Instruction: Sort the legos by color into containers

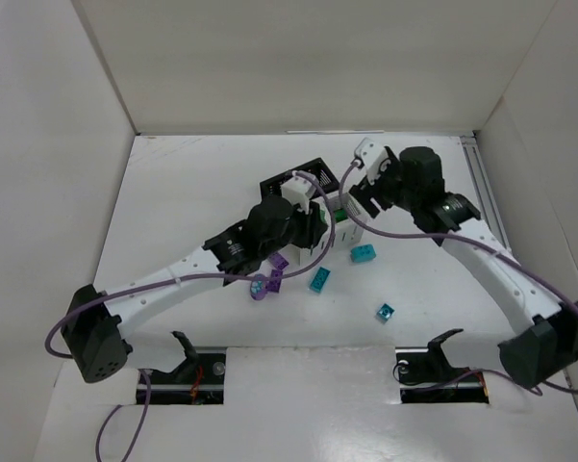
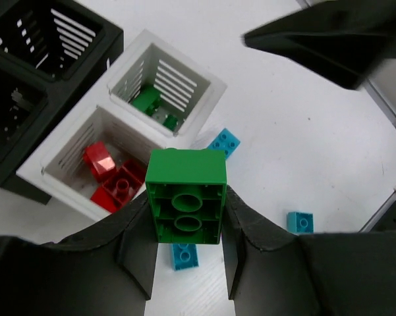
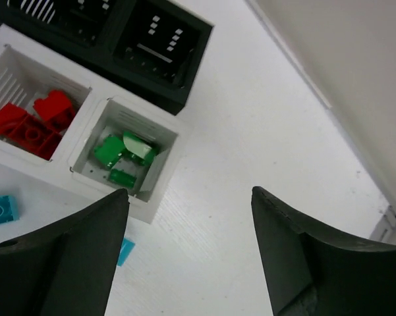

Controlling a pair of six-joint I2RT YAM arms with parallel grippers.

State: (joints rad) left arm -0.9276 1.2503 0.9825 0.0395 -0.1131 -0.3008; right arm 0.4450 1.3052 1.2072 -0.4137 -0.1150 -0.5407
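My left gripper is shut on a green lego, held above the table just near of the white container. That container holds red legos in one compartment and green legos in the other. The black container stands beside it. My right gripper is open and empty, hovering beside the white container's green compartment. Teal legos and purple legos lie loose on the table.
In the top view the black container sits behind the white one, with both grippers crowded over them. White walls enclose the table on three sides. A rail runs along the right edge.
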